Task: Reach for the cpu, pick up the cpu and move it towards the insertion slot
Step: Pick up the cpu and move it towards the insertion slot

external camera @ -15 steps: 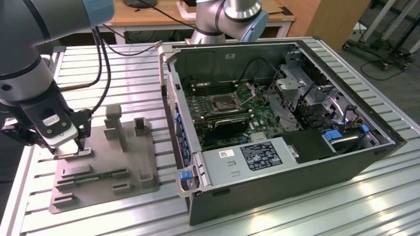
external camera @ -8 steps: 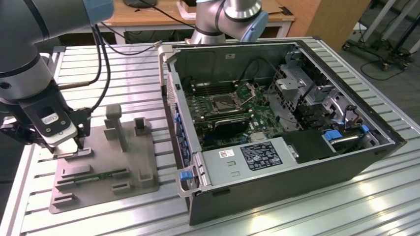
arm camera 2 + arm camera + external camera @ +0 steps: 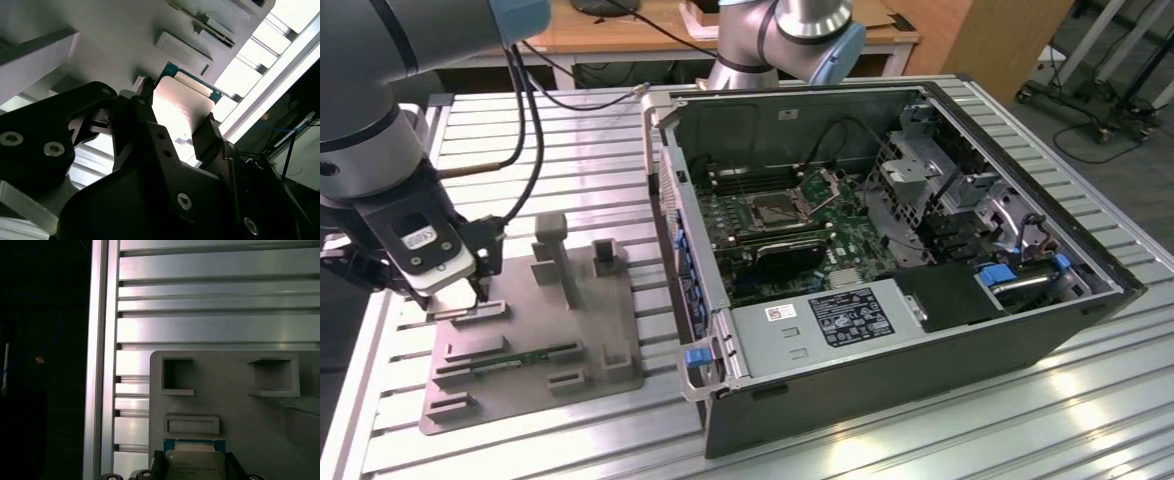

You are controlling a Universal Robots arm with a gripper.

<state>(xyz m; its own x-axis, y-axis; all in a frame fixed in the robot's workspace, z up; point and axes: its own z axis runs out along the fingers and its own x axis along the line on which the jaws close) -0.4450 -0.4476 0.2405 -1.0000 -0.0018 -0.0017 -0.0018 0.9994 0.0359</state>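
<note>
Cpu (image 3: 180,100) gripped edgewise by the pincer (image 3: 176,112), likely to spare its contacts, at the fixture (image 3: 534,330) on the exterior view's left.

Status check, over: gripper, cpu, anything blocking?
Gripper shut on cpu, low over grey fixture. Insertion slot across in open case. Case wall stands between.

Nothing can be read: faint print lines on the silvery-grey square cpu (image 3: 195,467); tiny white print on the black rectangular label (image 3: 851,316).
</note>
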